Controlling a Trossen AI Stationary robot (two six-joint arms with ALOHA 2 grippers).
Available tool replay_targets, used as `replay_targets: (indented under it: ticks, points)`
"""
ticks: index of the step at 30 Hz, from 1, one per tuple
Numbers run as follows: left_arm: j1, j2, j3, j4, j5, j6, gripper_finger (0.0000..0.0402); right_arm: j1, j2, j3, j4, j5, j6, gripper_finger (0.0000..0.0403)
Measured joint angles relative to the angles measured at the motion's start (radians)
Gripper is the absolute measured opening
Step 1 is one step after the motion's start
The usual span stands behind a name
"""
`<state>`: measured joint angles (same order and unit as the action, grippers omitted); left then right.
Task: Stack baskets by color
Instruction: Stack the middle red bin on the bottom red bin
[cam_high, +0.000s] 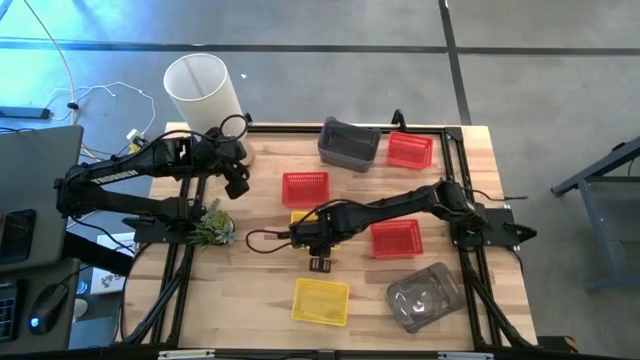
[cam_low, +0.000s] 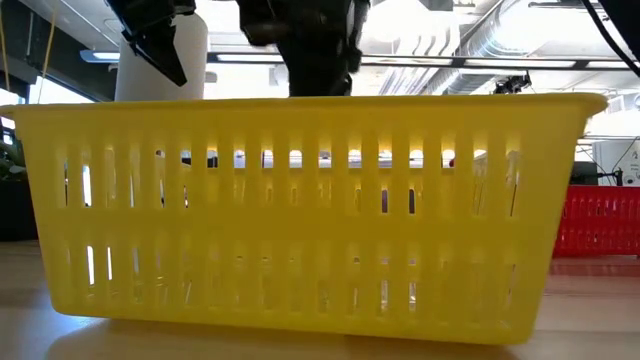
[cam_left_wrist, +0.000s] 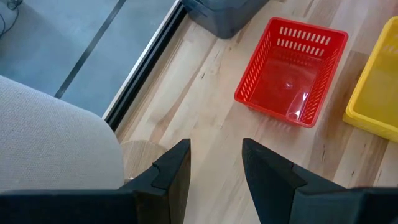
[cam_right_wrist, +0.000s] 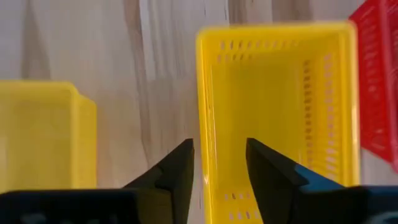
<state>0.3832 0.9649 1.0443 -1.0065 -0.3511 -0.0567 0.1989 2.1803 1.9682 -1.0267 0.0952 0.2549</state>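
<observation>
No legible writing, logos or labels in any view.

High view: right gripper (cam_high: 320, 262) sits mid-table, arm reaching in from the right edge. A yellow basket (cam_high: 303, 216) is mostly hidden under that arm, just beside the gripper on the far side. Second yellow basket (cam_high: 321, 301) lies near the front edge, apart from the gripper. Red baskets: one (cam_high: 305, 188) centre-table just beyond the hidden yellow one, one (cam_high: 396, 238) just in front of the arm, one (cam_high: 410, 150) at the far right. Grey basket (cam_high: 349, 145) stands at the far edge beside that last red one; another grey basket (cam_high: 424, 296) front right, tilted. Left gripper (cam_high: 237, 186) hovers at the far left of the table, near the white cylinder (cam_high: 203, 92) and a small plant (cam_high: 211, 228).

Low view: front yellow basket (cam_low: 310, 215) fills the picture, resting flat on the table (cam_low: 600, 320). A red basket (cam_low: 598, 220) shows behind it on the right. Dark arm parts hang above; gripper state not readable here.

Left wrist view: left fingers (cam_left_wrist: 173, 171) stand apart with nothing between them, over bare wood. Red basket (cam_left_wrist: 291, 70) lies ahead, well clear of the fingers; a yellow basket edge (cam_left_wrist: 376, 87) beside it, a grey basket corner (cam_left_wrist: 224, 12) beyond.

Right wrist view: right fingers (cam_right_wrist: 179, 171) parted, held higher than the near wall of a yellow basket (cam_right_wrist: 277, 118); nothing sits in the gap. Other yellow basket (cam_right_wrist: 43, 134) off to one side, red basket edge (cam_right_wrist: 376, 81) on the other.
</observation>
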Motion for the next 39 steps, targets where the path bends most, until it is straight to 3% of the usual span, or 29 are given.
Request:
replay_targets:
  ticks: [15,25,39]
  points:
    - [0.000,0.001,0.000,0.001,0.138,0.034,0.0131,0.000,-0.002,0.243,-0.358,0.241,0.059,0.0144]
    - [0.000,0.004,0.000,0.049,0.138,0.034,0.0131,0.000,-0.002,0.258,-0.540,0.345,0.099,0.0144]
    - [0.000,0.124,0.000,0.113,0.139,0.061,0.0131,0.020,-0.002,0.255,-0.544,0.479,0.077,0.0144]
